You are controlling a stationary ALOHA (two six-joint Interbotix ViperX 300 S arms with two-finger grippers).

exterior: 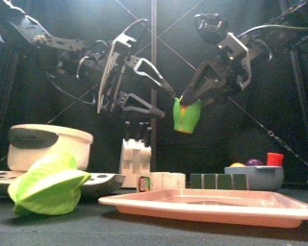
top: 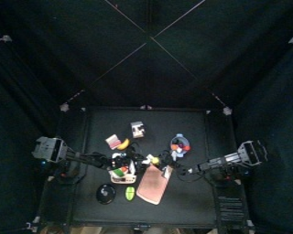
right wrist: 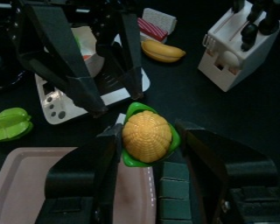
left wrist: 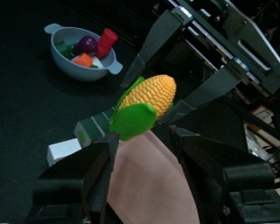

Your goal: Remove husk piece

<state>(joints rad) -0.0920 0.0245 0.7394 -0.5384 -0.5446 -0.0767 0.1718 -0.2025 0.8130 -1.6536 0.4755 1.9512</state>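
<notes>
An ear of corn [exterior: 185, 115] with a green husk hangs in mid-air above the pink tray [exterior: 208, 203]. My right gripper [exterior: 195, 100] comes down from the upper right and is shut on the corn, seen end-on in the right wrist view [right wrist: 146, 133]. My left gripper [left wrist: 136, 131] meets it from the left, its jaws open around the corn. In the top view the corn [top: 150, 161] sits between both arms, at the tray's [top: 154, 185] far edge.
A green toy star fruit lies at the front left, also in the right wrist view [right wrist: 8, 124]. A white pot [exterior: 47, 144], a white knife block [right wrist: 241, 48], a banana [right wrist: 164, 51] and a bowl of vegetables [left wrist: 78, 52] stand around.
</notes>
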